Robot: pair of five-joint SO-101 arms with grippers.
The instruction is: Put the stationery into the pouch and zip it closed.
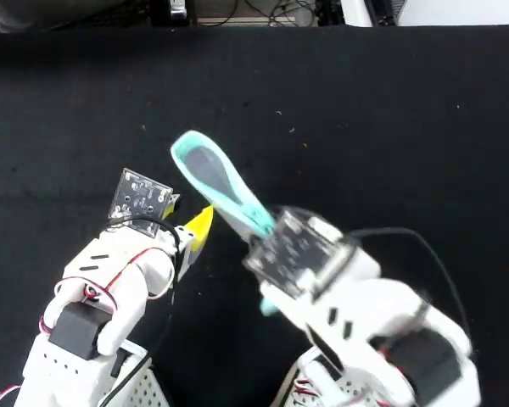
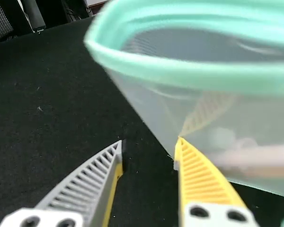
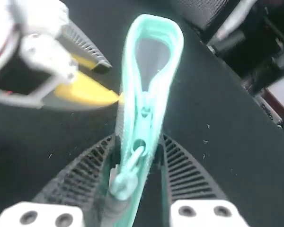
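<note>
Right gripper [image 3: 137,142] clamps the translucent, mint-rimmed zip pouch [image 1: 210,170] over the black bench [image 1: 390,127]. Left gripper [image 2: 149,144] waits just beside it, jaws spread. Something pale seems inside already; mouth unzipped, so closing remains.

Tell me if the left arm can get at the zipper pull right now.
Probably not cleanly. The zipper pull hangs between the fingers of the right gripper, which is shut on the pouch at that end. The left gripper sits open beside the pouch's wall.
</note>
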